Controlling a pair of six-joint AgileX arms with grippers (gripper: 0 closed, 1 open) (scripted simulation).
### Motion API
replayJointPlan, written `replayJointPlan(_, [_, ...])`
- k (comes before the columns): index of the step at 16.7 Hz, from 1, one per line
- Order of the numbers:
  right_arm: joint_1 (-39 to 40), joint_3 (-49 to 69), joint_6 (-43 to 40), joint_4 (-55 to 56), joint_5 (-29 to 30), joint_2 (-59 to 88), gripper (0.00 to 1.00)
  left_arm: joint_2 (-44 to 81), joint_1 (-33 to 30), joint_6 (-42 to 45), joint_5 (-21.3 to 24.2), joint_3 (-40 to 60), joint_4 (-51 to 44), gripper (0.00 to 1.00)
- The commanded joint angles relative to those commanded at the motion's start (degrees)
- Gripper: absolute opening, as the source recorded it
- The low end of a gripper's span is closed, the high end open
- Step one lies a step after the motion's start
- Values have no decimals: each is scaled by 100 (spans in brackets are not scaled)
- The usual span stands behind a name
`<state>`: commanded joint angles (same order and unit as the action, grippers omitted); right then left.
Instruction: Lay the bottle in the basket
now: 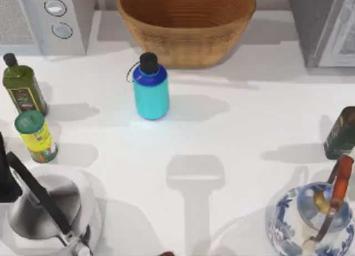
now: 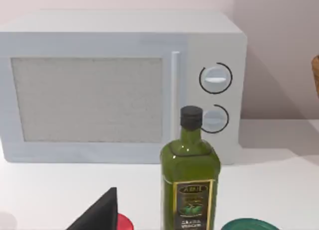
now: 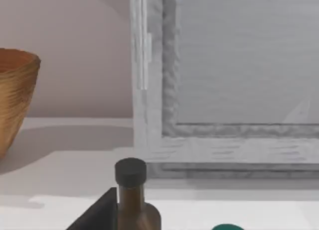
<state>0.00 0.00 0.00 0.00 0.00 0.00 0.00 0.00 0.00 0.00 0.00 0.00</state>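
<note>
My left gripper shows just a dark tip, so I cannot tell its opening.
The bottle stands upright on the desk, just before the basket, free to grasp.

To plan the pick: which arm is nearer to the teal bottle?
Left, probably. Its wrist camera sits near the olive-oil bottle, left of the teal bottle; the right arm's sits near the dark bottle at the far right.
</note>
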Motion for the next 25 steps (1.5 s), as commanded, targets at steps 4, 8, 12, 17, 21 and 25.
replayJointPlan(4, [0,0,0,0,0,0,100,171,-62,65,64,141,46,100])
replayJointPlan(8, [0,0,0,0,0,0,100,1154,-353,426,384,861,322,100])
replayJointPlan(12, [0,0,0,0,0,0,100,2841,-739,958,890,1804,724,100])
replayJointPlan(17, [0,0,0,0,0,0,100,5477,-1174,1482,1614,2928,1213,100])
replayJointPlan(21, [0,0,0,0,0,0,100,7475,-1364,1643,2144,3724,1686,100])
replayJointPlan(25, [0,0,0,0,0,0,100,8988,-1407,1689,2558,4277,2179,100])
